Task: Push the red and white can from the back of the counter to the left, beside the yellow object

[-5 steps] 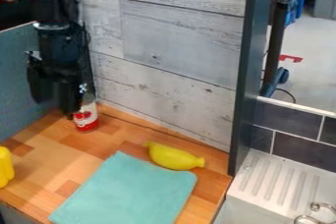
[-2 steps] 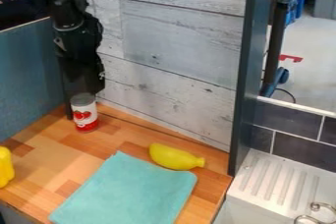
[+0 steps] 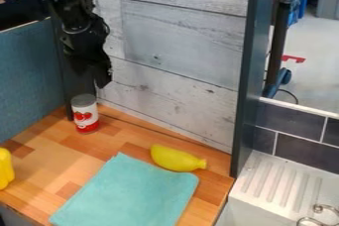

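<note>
The black gripper (image 3: pixel 92 76) hangs at the upper left, just above and slightly right of a red and white can (image 3: pixel 85 114), not seen touching it. That can stands upright in the back left corner of the wooden counter (image 3: pixel 59 143). A teal cloth (image 3: pixel 129 193) lies flat at the front middle. Beside the cloth's upper right edge rests a yellow banana-like object (image 3: pixel 177 159). Part of another yellow object (image 3: pixel 5 168) shows at the left edge.
A whitish plank wall (image 3: pixel 179 46) stands behind the counter, and a blue-grey panel (image 3: pixel 27 81) closes the left side. To the right are a dark upright post (image 3: pixel 248 86) and a white sink (image 3: pixel 275 185) with a ribbed drainboard.
The gripper has moved right from in front of the can's top, leaving the can fully in view. The can, cloth and yellow objects have kept their places.
</note>
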